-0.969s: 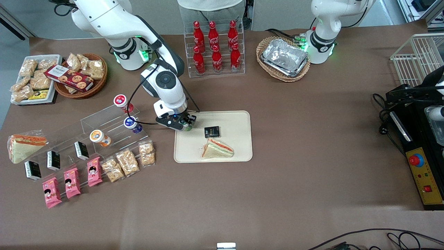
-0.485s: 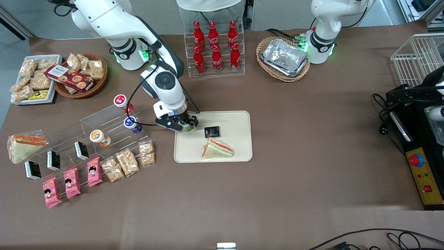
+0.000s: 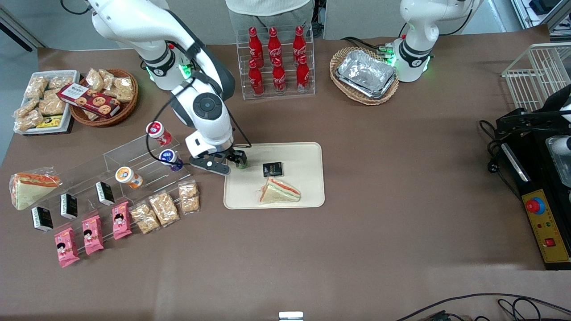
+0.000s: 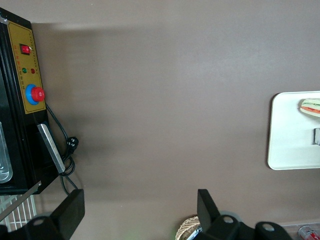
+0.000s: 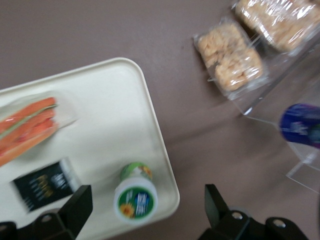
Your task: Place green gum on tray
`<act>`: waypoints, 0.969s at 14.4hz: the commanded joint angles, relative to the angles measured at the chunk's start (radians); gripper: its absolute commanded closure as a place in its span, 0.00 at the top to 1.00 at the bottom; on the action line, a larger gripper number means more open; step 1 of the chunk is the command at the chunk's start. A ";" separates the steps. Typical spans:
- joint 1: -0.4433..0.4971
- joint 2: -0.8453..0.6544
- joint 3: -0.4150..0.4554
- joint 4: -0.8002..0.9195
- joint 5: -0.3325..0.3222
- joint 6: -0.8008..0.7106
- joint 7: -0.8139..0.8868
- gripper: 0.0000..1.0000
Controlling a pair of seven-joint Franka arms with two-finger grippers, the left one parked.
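On the brown tabletop, the hand hangs spread wide and holding nothing, over the tray's corner at the working arm's end. The green gum stands upright on the tray in that corner, apart from both fingers. A black packet and a wrapped sandwich also lie on the tray.

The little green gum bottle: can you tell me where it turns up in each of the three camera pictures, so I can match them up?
Front view: the green gum stands on the tray near its corner, partly hidden by the open gripper.
Right wrist view: the green gum stands free on the tray, beside the black packet.
Left wrist view: not in it.
Shared landmark: the sandwich.
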 commanded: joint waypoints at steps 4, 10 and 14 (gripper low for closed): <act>-0.036 -0.100 -0.042 0.351 0.133 -0.467 -0.303 1.00; -0.184 -0.273 -0.105 0.419 0.136 -0.607 -0.682 1.00; -0.333 -0.292 -0.116 0.419 0.136 -0.628 -0.929 1.00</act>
